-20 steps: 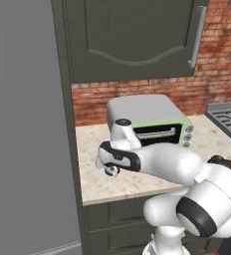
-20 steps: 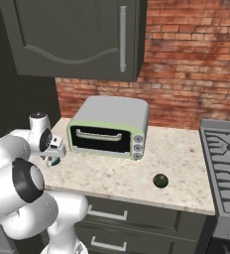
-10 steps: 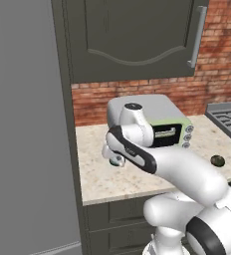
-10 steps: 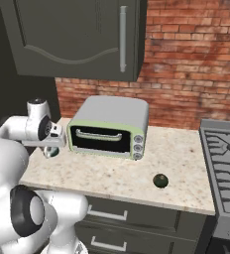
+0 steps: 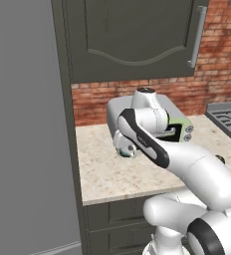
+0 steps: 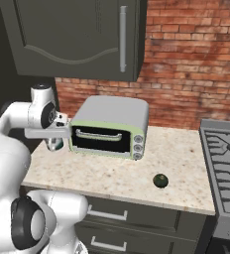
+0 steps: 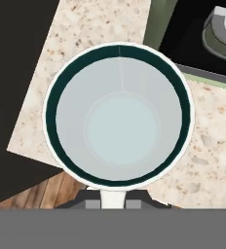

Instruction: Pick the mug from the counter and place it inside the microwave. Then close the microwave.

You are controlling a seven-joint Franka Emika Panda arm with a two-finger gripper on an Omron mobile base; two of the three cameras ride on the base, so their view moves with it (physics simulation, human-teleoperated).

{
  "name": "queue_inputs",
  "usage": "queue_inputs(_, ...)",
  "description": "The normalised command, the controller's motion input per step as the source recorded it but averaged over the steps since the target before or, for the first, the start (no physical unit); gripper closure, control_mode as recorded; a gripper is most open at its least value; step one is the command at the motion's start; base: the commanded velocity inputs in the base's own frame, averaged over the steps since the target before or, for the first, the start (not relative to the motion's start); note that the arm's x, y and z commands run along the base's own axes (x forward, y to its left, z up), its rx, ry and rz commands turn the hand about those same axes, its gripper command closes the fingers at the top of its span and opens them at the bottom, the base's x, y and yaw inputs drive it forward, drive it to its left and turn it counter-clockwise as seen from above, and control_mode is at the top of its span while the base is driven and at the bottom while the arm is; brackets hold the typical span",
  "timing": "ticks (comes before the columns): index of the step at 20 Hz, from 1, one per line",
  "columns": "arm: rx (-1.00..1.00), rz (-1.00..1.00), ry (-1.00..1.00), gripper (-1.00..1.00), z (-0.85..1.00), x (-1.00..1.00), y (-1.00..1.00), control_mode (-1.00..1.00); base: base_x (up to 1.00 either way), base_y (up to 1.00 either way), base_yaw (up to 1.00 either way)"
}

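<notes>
I have the gripper (image 5: 126, 148) clamped on the mug (image 7: 118, 116), which fills my hand view, mouth towards the camera, its handle pinched at six o'clock. It appears lifted just clear of the counter (image 6: 107, 176), at nine o'clock from the toaster oven (image 6: 109, 127), kept upright for carrying to the microwave.

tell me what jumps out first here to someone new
The mug seen from straight above in the hand view, its pale inside ringed by a dark band and white rim. Next, the end effector holding it above the counter, beside the pale-green toaster oven. A small dark ball sits alone further right.
</notes>
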Motion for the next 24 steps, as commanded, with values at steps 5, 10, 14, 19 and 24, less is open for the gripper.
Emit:
queue_inputs(5,-0.05,0.01,0.04,1.0,0.38,-0.27,-0.44,-1.0,0.0,0.0,0.0)
queue_inputs(10,-0.02,0.0,0.01,1.0,0.16,-0.19,-0.64,-1.0,0.0,0.0,0.0)
queue_inputs(14,0.0,0.0,0.0,1.0,0.08,-0.24,-0.62,-1.0,0.0,0.0,0.0)
queue_inputs(19,0.0,0.0,0.0,1.0,0.18,-0.32,-0.54,-1.0,0.0,0.0,0.0)
queue_inputs(24,0.0,-0.05,0.0,1.0,0.22,-0.25,-0.21,-1.0,0.0,0.0,0.0)
